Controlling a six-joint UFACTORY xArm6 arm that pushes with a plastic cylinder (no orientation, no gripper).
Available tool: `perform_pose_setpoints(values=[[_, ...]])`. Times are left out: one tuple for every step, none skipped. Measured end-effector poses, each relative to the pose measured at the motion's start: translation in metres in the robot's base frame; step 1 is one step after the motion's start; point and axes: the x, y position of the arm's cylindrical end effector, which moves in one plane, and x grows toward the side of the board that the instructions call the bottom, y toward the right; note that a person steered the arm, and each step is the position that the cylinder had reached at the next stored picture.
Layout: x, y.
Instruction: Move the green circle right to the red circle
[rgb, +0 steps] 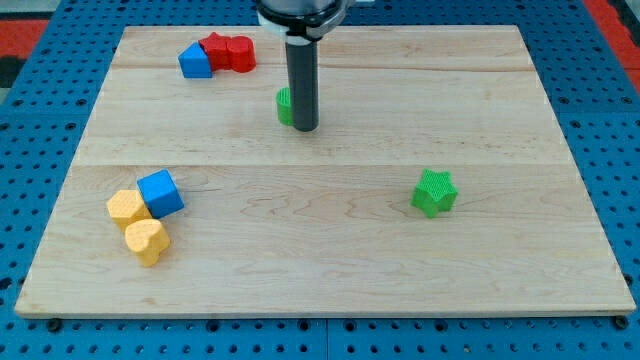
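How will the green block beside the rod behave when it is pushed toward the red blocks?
The green block looks small, solid and low, so it will probably slide rather than tip. The wooden board appears smooth, so it may slip easily. My tip sits against its right side and hides most of it; an off-centre push could let it spin away.

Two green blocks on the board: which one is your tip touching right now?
The green circle, near the view's top centre. My tip stands against its right side, partly hiding it. The green star sits alone, well off towards the view's lower right.
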Motion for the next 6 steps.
perform_pose_setpoints(values=[[-0.03, -0.051], [-0.059, -0.112], [-0.069, -0.108], [-0.055, -0.105], [-0.034, -0.101], [-0.039, -0.071]])
